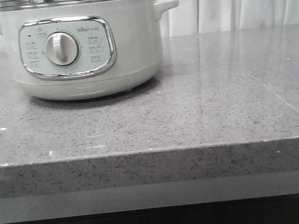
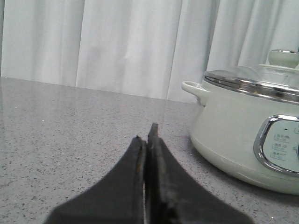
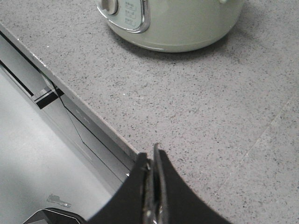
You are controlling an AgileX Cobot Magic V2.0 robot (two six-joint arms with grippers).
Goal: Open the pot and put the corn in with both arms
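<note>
grey speckled countertop (image 1: 219, 110), white curtain (image 1: 245, 0)

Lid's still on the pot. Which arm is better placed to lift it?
Left, probably. The left gripper, shut and empty, sits low beside the pot with the lid knob in its view. The right gripper, also shut, hangs over the counter edge, pointing down.

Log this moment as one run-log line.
cream-green electric pot: glass lid on | corn: not in view | left gripper: shut, empty | right gripper: shut, empty

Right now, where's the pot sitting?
In the front view the pot stands left of centre toward the back of the grey countertop, lid on, dial facing the camera, white curtain behind.
</note>
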